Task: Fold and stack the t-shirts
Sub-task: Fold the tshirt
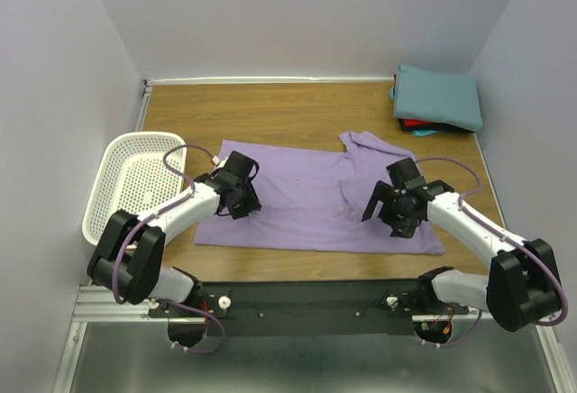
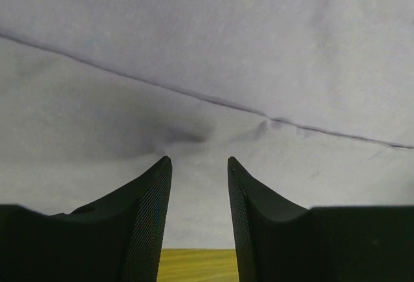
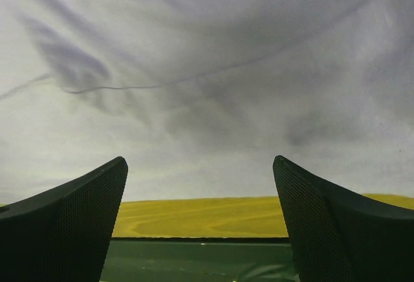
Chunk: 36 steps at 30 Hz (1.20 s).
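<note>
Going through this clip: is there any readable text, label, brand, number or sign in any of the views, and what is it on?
None: no readable text in any view.
The lavender t-shirt is plain cloth with no print.
The folded teal t-shirt and the red one under it show no tag or print.
The white basket and the wooden table show no label or marking.

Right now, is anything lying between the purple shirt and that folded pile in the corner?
Nothing visible. Only bare table separates the purple shirt from the folded pile at the far right corner.
</note>
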### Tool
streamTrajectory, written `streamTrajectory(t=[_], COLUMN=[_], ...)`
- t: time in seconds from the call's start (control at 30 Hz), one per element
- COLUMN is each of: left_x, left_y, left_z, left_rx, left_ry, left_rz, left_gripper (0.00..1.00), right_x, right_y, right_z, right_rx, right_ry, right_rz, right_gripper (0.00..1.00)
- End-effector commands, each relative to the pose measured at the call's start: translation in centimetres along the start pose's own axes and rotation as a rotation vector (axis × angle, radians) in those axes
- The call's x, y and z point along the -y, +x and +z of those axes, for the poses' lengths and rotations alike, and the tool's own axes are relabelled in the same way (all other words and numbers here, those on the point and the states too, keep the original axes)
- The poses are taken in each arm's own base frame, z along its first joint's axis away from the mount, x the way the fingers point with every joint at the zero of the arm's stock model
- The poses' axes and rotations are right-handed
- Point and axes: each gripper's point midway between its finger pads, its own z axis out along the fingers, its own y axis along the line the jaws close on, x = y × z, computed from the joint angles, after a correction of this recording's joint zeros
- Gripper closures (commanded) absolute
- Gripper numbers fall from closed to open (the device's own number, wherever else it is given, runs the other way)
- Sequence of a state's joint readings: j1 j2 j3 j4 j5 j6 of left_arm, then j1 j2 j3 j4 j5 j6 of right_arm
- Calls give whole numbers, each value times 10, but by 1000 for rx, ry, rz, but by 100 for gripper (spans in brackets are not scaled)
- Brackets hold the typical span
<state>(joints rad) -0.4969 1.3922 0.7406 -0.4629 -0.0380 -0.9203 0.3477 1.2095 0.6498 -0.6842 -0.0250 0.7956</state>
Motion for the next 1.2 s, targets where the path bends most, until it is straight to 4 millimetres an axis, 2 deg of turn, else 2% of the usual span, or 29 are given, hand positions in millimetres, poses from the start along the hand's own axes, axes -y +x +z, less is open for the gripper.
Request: streamTrajectory(t=[0.0,0.03,0.07,0.13,0.17,0.23,0.27,0.3,0.33,0.4,0.43,0.47,0.57,0.63,0.67,0.73,0.77,0.93,1.17], left_x=[14,17,22,24,24,21,15,12,5,-5,1,-9,-21,-16,-20,-17,-20,-21,-18], left_y=[-32,-40,-58,-80,-107,-134,-161,-172,-194,-210,-228,-230,-255,-273,-274,-284,-281,-279,-271], left_z=[-23,-27,-33,-36,-37,-34,-31,-29,-22,-13,-15,3,16,15,27,30,42,54,68], left_rx=[87,109,157,197,255,303,367,390,426,440,469,454,461,494,482,480,457,434,396], left_ry=[2,1,-2,-5,-23,-66,-133,-165,-211,-269,-265,-329,-438,-454,-480,-490,-510,-516,-485], left_rz=[64,67,58,42,6,-26,-68,-93,-137,-190,-206,-207,-207,-207,-196,-182,-170,-154,-154], left_gripper=[52,52,52,51,51,52,52,52,52,52,52,52,52,53,53,54,54,55,56], right_x=[-20,-25,-35,-47,-62,-77,-87,-95,-102,-112,-119,-126,-133,-133,-131,-130,-129,-120,-120], right_y=[-25,-32,-44,-66,-87,-108,-126,-136,-146,-152,-155,-154,-150,-149,-148,-148,-149,-147,-143], right_z=[-24,-28,-31,-38,-43,-49,-53,-57,-56,-53,-53,-51,-40,-38,-36,-37,-37,-36,-31], right_rx=[50,72,92,152,209,273,340,376,400,400,398,382,345,343,345,349,356,370,356], right_ry=[-36,-42,-56,-60,-73,-102,-124,-137,-147,-164,-186,-217,-243,-246,-241,-241,-235,-211,-219], right_rz=[-52,-70,-78,-115,-119,-140,-138,-133,-132,-139,-144,-154,-171,-179,-179,-178,-178,-172,-163], right_gripper=[0,0,0,0,0,0,0,0,0,0,0,0,0,0,0,0,0,0,0])
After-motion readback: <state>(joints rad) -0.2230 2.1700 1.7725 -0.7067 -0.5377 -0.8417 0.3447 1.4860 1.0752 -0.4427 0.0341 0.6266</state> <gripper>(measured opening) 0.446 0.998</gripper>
